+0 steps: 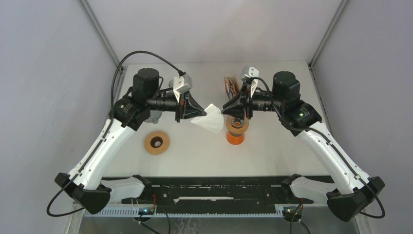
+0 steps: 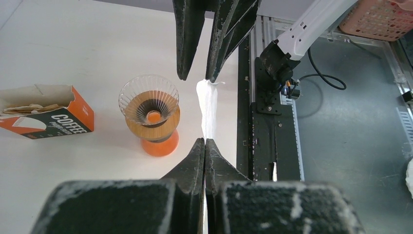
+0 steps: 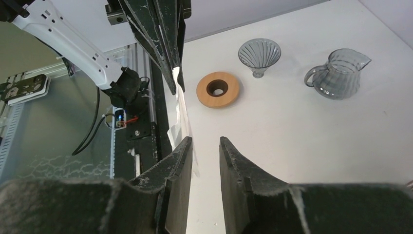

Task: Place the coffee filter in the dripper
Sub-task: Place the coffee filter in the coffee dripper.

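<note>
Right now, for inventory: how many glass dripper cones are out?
2: one glass cone on the orange stand, one loose cone between the wooden ring and glass carafe. Others may be hidden.

Pretty tight in the middle: the right gripper (image 1: 226, 110) hangs over the back of the dripper (image 1: 236, 132), and the filter (image 1: 208, 119) fills the gap across to the left gripper (image 1: 194, 114). There's open tabletop (image 1: 195, 156) between the wooden ring (image 1: 156, 142) and the dripper. The filter box (image 1: 231, 84) crowds the back.
</note>
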{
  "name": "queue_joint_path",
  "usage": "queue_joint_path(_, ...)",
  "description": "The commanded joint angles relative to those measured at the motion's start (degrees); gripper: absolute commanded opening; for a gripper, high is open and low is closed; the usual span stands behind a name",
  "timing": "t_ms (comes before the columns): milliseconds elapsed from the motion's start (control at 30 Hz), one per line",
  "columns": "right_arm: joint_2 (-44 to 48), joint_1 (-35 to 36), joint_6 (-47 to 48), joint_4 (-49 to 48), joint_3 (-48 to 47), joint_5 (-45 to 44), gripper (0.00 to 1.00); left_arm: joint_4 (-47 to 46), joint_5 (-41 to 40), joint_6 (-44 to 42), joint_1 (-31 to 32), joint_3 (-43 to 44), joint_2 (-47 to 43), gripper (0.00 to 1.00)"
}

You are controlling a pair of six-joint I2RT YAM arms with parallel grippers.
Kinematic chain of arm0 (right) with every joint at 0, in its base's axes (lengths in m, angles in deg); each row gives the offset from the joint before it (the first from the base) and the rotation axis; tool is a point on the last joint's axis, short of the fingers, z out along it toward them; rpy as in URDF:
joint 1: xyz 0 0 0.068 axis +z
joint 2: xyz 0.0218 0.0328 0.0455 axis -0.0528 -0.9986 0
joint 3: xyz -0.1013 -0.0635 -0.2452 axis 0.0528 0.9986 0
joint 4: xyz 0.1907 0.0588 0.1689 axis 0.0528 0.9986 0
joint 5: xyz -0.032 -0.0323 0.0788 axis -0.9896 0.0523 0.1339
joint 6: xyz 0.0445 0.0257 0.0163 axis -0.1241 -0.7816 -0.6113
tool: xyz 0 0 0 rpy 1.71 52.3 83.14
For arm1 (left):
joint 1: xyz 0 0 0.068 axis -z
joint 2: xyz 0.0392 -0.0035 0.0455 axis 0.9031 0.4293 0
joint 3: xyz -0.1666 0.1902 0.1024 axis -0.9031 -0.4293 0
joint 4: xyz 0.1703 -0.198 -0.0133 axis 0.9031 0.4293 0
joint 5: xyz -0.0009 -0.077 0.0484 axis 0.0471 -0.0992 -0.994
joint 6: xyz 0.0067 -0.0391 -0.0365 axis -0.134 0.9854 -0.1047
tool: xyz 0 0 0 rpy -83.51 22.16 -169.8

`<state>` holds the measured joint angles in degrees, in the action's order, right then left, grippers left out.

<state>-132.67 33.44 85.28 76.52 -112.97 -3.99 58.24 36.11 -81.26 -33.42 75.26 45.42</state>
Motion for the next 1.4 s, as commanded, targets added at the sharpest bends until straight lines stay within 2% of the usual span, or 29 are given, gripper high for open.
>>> queue_joint_path(0, -0.09, 0.44, 0.11, -2.70, -0.49, 1.07, 0.35, -0.70, 2.03, -0.84, -0.09, -0.14, -0.16, 0.00)
queue_joint_path(533, 0.60, 0.79, 1.03, -1.48, -0.49, 0.87, 0.35, -0.18, -0.20, -1.15, -0.13, -0.16, 0.38, 0.00)
queue_joint_path(1000, -1.63, 1.22, 1.50, -1.13, -0.52, 2.70, 0.34, -0.73, 4.00, -0.60, -0.13, 0.29, 0.59, 0.00)
queue_joint_path(1367, -2.30, 1.75, 0.88, -3.05, 1.47, 5.99, 0.33, -5.21, 5.72, 2.28, -0.13, -1.27, -0.57, 0.00)
